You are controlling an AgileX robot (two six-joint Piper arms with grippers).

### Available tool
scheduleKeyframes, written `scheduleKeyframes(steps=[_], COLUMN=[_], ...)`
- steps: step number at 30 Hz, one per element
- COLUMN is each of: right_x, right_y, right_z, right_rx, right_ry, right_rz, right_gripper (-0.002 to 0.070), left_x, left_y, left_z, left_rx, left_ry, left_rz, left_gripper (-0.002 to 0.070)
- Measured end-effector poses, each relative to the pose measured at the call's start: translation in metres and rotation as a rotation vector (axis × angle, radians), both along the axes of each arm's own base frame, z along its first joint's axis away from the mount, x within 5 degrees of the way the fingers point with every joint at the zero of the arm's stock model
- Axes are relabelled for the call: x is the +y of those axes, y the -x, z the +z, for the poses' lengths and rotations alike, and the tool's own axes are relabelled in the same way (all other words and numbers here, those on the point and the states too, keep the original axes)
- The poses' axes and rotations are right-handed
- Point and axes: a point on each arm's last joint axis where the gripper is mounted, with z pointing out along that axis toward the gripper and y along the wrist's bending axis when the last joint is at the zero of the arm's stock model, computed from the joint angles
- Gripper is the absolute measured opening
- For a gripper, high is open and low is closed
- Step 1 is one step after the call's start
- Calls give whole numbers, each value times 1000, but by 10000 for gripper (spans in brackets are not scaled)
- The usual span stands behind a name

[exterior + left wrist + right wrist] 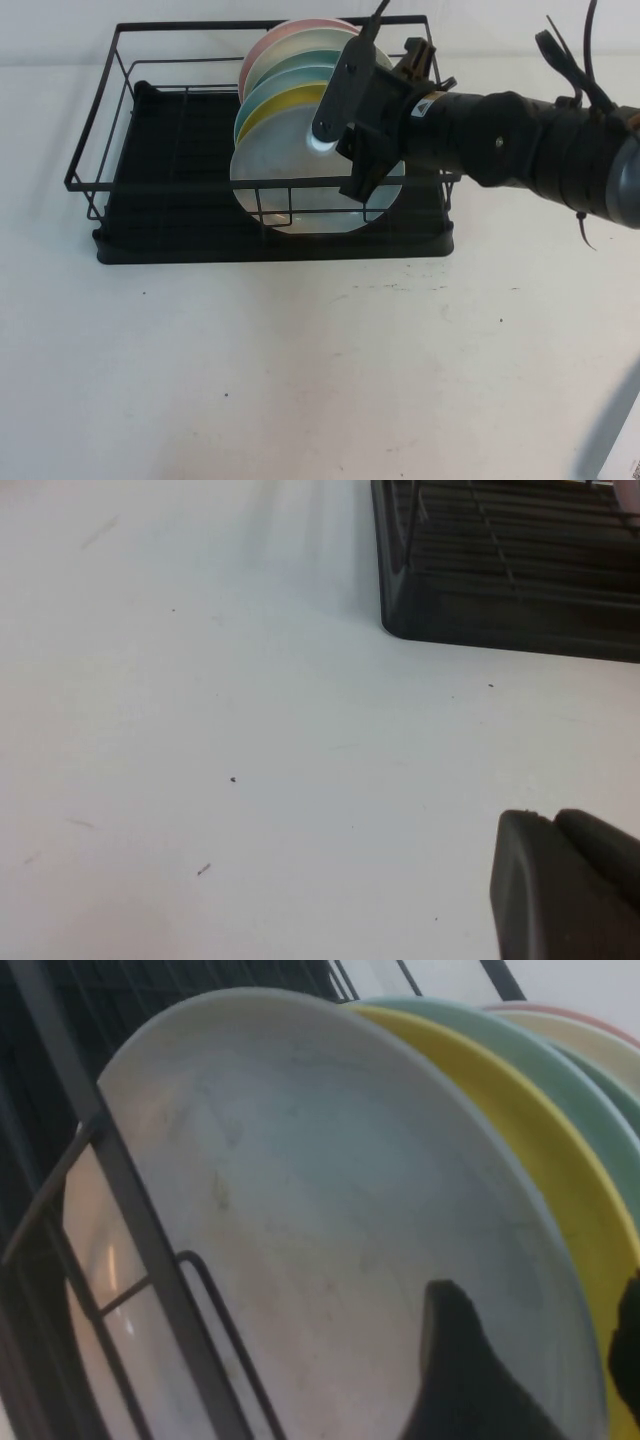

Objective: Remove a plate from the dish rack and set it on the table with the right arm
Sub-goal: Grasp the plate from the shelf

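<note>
The pale grey-blue plate (268, 180) stands on edge at the front of a row of plates in the black dish rack (150, 205). The right arm reaches in from the right, and my right gripper (372, 150) is at the plate's upper right rim. In the right wrist view the plate (300, 1190) fills the picture. The right gripper (535, 1335) is open, with one finger (460, 1370) in front of the plate's face and the other behind its rim. My left gripper (552, 820) is shut and empty, low over the white table (200, 680), outside the high view.
Behind the grey plate stand a yellow plate (285, 105), teal-rimmed plates (300, 72) and a cream and pink one (290, 38). Rack wires (150, 1250) cross in front of the plate. The rack's left half holds no plates. Bare table (300, 370) lies in front of the rack.
</note>
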Motion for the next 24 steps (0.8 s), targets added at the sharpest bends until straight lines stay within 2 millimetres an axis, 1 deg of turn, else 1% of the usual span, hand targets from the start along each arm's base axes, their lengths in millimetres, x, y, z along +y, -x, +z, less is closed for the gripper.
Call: scheduleKeyframes(steps=[6, 10, 14, 17, 20, 24], right_x=[-2, 1, 2, 2, 3, 4], right_y=[-10, -17, -23, -23, -23, -24], right_z=[0, 4, -3, -5, -5, -2], right_rx=[-23, -40, -18, -3, 3, 8], right_ry=[3, -9, -3, 4, 6, 4], right_rz=[-13, -16, -15, -9, -3, 7], right_gripper=[297, 297, 296, 282, 257, 245], left_x=[0, 0, 0, 0, 0, 0], left_y=[0, 0, 0, 0, 0, 0], left_z=[0, 0, 0, 0, 0, 0], left_rx=[0, 0, 0, 0, 0, 0], left_ry=[0, 0, 0, 0, 0, 0], left_rz=[0, 0, 0, 0, 0, 0], left_gripper=[-3, -3, -3, -3, -3, -3])
